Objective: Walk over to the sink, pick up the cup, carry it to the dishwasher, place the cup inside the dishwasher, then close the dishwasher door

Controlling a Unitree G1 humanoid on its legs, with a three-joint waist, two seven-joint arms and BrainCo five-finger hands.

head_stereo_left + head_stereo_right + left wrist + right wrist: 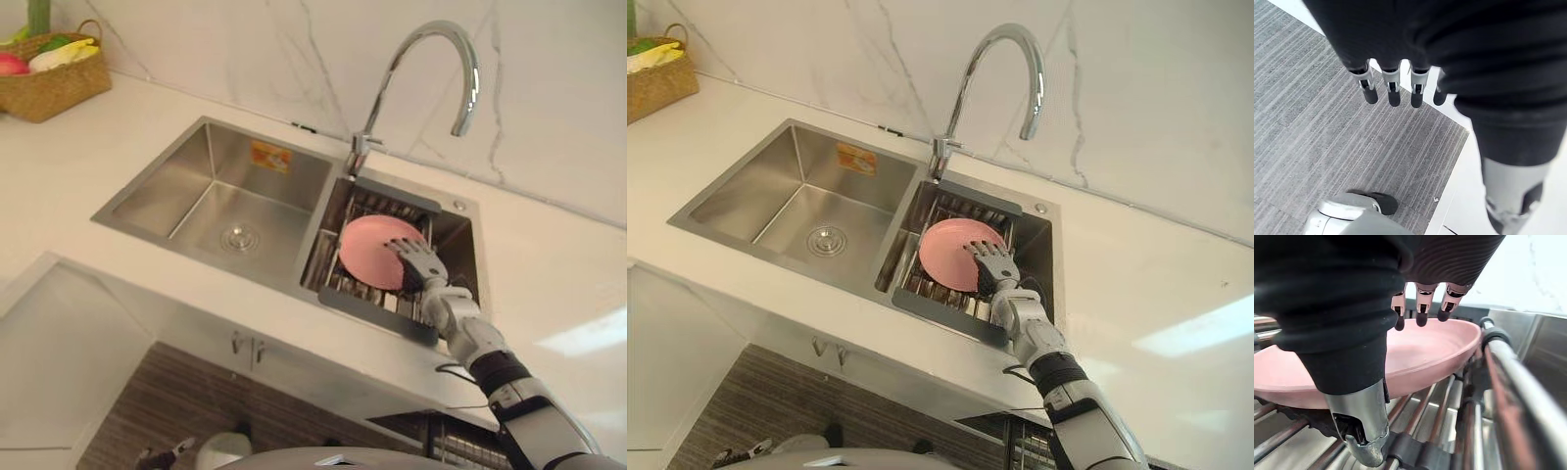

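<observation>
No cup is in sight; a shallow pink dish [370, 250] lies tilted on a wire drain rack [364, 294] in the sink's right basin. My right hand [421, 262] reaches down to its near rim. In the right wrist view its fingers [1420, 308] stretch nearly straight over the pink dish [1425, 352], tips just above the inside, while the thumb [1364, 426] sits below the rim. Nothing is pinched. My left hand [1393, 83] hangs low over grey floor, its fingers straight and holding nothing.
The steel sink's left basin [211, 196] holds only a drain. A tall curved faucet [431, 59] arches over the divider. A woven basket [54, 73] of produce stands on the white counter [549, 274] at far left. Wire racking [436, 446] shows below the counter edge.
</observation>
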